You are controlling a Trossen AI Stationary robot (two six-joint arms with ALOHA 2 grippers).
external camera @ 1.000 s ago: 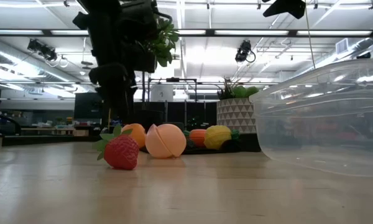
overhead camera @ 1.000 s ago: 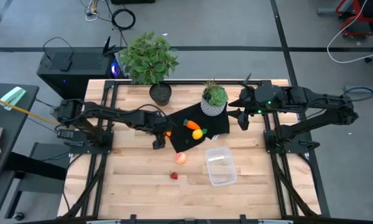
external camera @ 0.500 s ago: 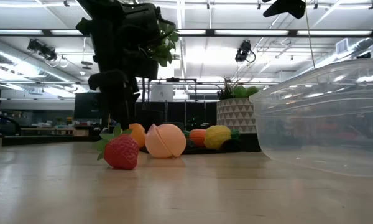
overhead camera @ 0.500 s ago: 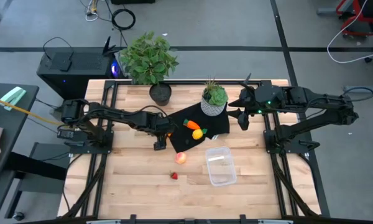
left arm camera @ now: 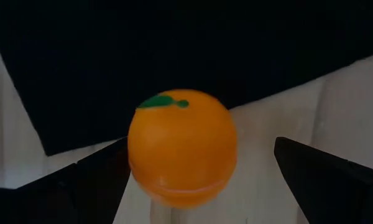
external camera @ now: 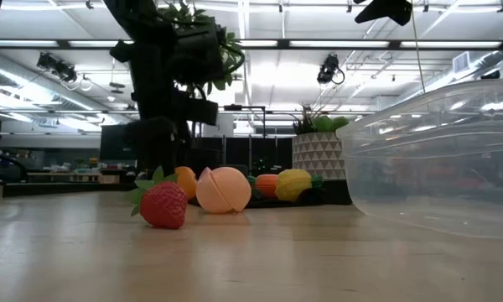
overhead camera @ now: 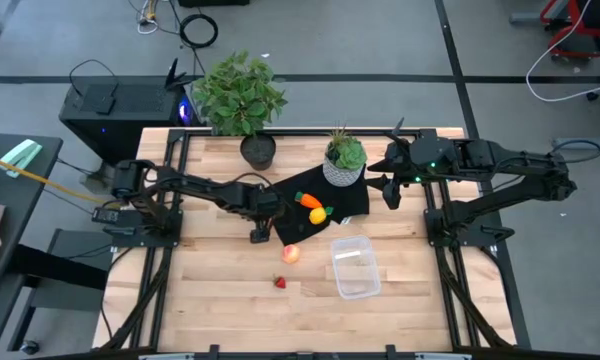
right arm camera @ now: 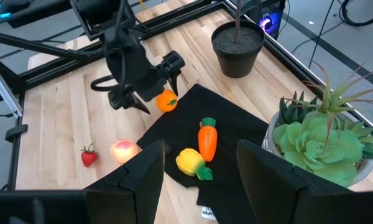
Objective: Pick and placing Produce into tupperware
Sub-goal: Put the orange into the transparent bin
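From above, almost nothing of the orange ball: tucked under the left claw [overhead camera: 261, 228]. Plain to see only from the two wrist cameras. Up close from the left wrist, a round, shiny orange ball [left arm camera: 181, 146] with a small green leaf mark on top and a thin line around its lower part. Sitting on the wooden tabletop [overhead camera: 210, 280], right at the corner of the black mat [overhead camera: 345, 200].

Left arm stretched out low across the tabletop from the left side, claw tipped down at the mat's left corner. Claw spread wide, one dark finger [left arm camera: 81, 183] on each side of the ball. Ball close up to one finger, with a clear gap to the other. Not squeezed.

On the mat, near its middle: an orange carrot [overhead camera: 308, 201] with a green top, and just beside it a yellow piece [overhead camera: 318, 213]. Off the mat, on bare wood toward the front: a pinkish ball [overhead camera: 291, 254], then a tiny red strawberry [overhead camera: 279, 282] a bit nearer the front edge.

From table height: the green leaves on the strawberry and the seam down the pinkish ball.

To the right of those, the clear tupperware [overhead camera: 356, 267], lying flat with nothing in it. None of the five toys inside.

At the back, a big leafy plant [overhead camera: 240, 95] and a small spiky plant [overhead camera: 345, 160] in a white pot.

Far right: right arm bent back by the tabletop's right edge, right claw [overhead camera: 388, 188] up in the air beside the small plant, partly open, holding nothing.
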